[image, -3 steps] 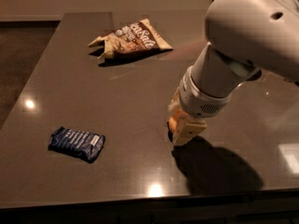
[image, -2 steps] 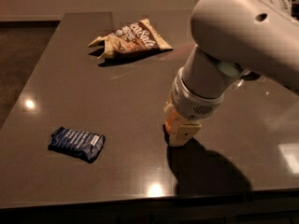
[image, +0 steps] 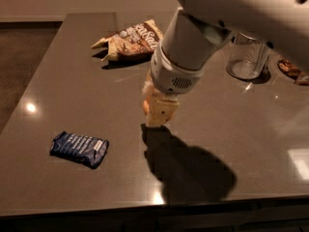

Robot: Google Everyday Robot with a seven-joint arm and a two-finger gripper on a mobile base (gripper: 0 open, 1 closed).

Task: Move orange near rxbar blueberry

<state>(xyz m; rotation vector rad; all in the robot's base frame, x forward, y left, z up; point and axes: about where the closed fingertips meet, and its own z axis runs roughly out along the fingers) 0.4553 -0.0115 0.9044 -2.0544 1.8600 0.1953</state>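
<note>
The dark blue rxbar blueberry point(image: 79, 149) lies flat on the dark table point(image: 72, 81) at the front left. My gripper point(image: 157, 114) hangs from the big white arm in the middle of the table, pointing down, just above the surface. It is shut on the orange point(image: 145, 105), of which only a thin orange-yellow edge shows on the left side of the cream fingers point(image: 161, 111). The gripper and orange are to the right of the bar, with a stretch of bare table between them.
A brown and cream snack bag point(image: 130, 40) lies at the back of the table. A clear glass point(image: 246, 56) stands at the back right, with a small brown item point(image: 289, 68) beside it at the right edge. The table's front edge runs along the bottom.
The arm has moved left and a little farther back, carrying the orange closer to the blue bar. The bar and the bag have not moved.
</note>
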